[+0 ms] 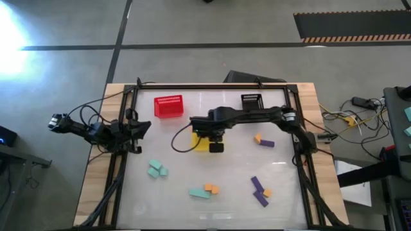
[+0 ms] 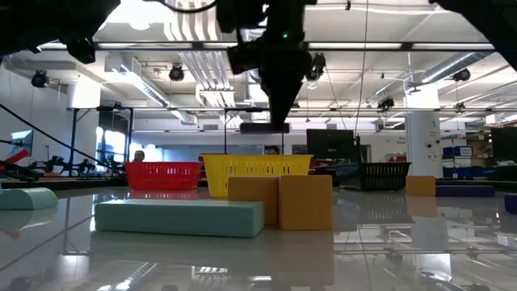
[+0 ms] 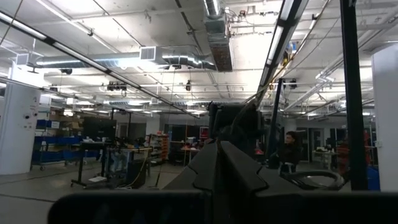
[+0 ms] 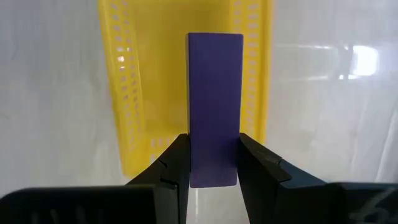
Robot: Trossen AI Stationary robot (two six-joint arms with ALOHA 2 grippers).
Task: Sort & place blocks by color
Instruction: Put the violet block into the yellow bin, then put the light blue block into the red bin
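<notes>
My right gripper hangs over the middle of the table, shut on a purple bar. Below it is the yellow basket, which stands on the table. My left gripper waits at the table's left edge, shut, touching nothing. Loose blocks lie on the table: teal ones at the near left, a teal bar with orange blocks near the front, purple bars with an orange block at the near right, and an orange and a purple block at the right. My right gripper pinches the purple bar by its two long sides, near one end, between its two fingers. The fingers point steeply down from above. The bar is lifted clear, above the yellow basket.
A red basket stands at the far left and a black basket at the far right. The dark frame rails run along the table's edges. In the low view the teal bar and orange blocks lie close to the camera.
</notes>
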